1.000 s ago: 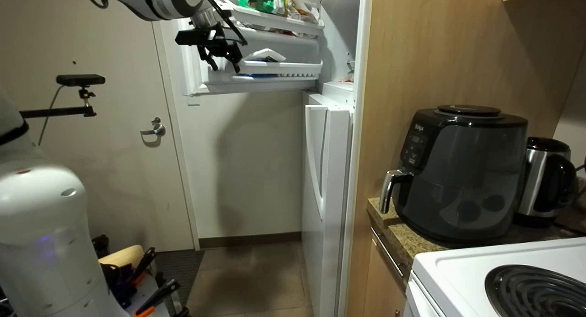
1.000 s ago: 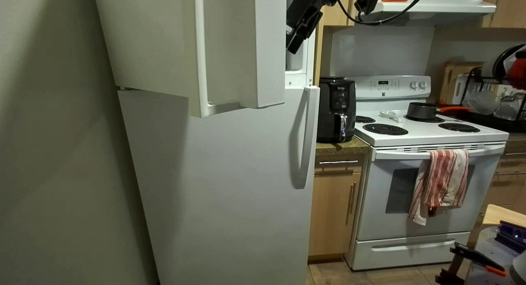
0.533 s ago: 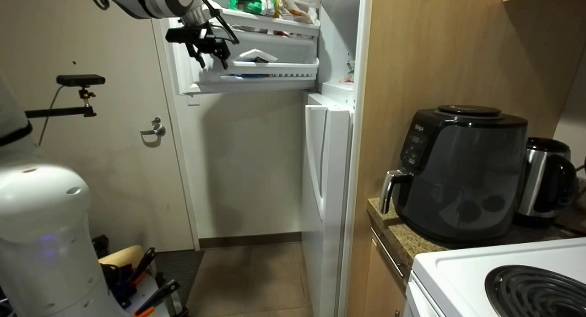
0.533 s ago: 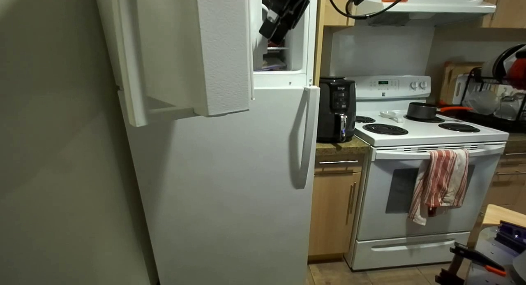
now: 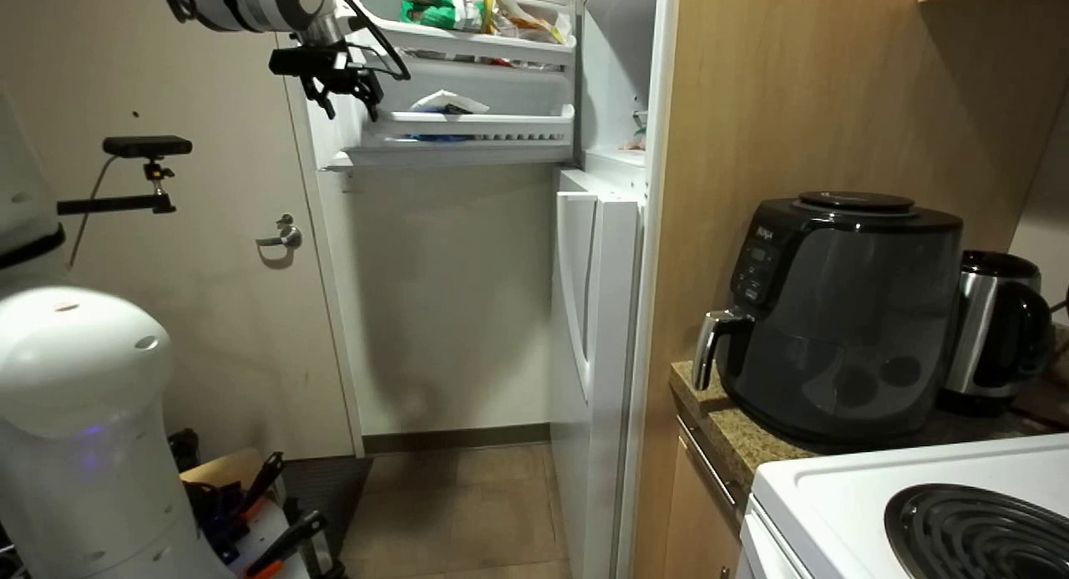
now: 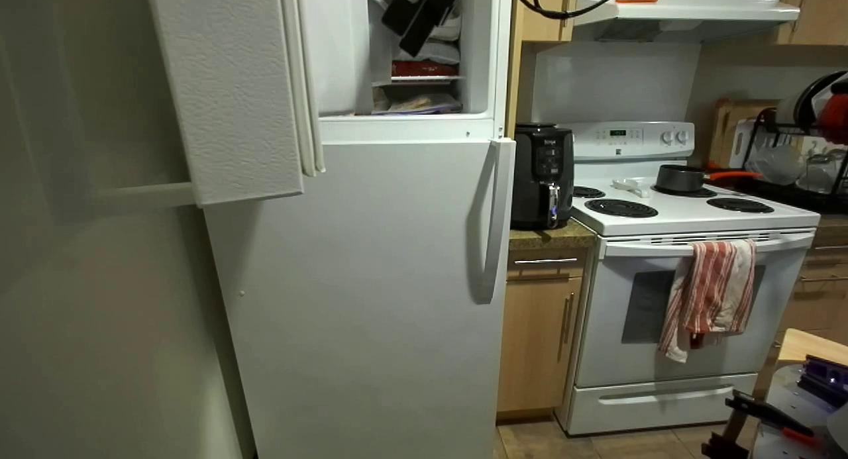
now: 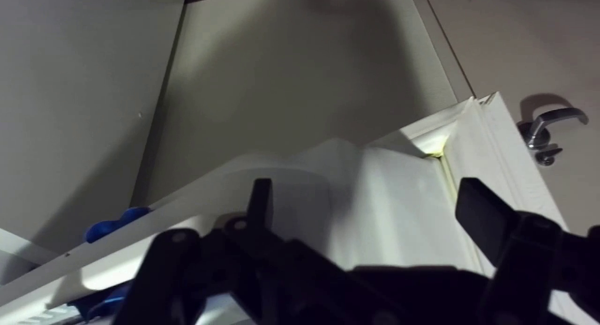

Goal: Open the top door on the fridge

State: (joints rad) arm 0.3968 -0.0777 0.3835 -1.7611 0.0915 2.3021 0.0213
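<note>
The fridge (image 5: 614, 328) (image 6: 371, 280) is tall and white, its lower door shut. Its top door (image 5: 518, 86) (image 6: 232, 95) stands wide open, swung out toward the wall. The door's inner racks hold packages. My gripper (image 5: 352, 111) is open and empty at the inner side of the door, near its free edge. In an exterior view only part of the gripper (image 6: 419, 22) shows, in front of the open freezer compartment. In the wrist view the gripper (image 7: 363, 193) has its fingers wide apart with the door's white inner panel (image 7: 398, 207) beyond. I cannot tell whether it touches the door.
A grey wall (image 6: 86, 300) stands close beside the top door. A room door with a lever handle (image 5: 288, 236) is behind the arm. A black air fryer (image 5: 843, 320) and a kettle (image 5: 994, 328) stand on the counter. A white stove (image 6: 689, 313) is beside it.
The top door has swung further open, toward the wall, and more of the freezer's inside shows. My gripper has moved along with the door's free edge and stays open.
</note>
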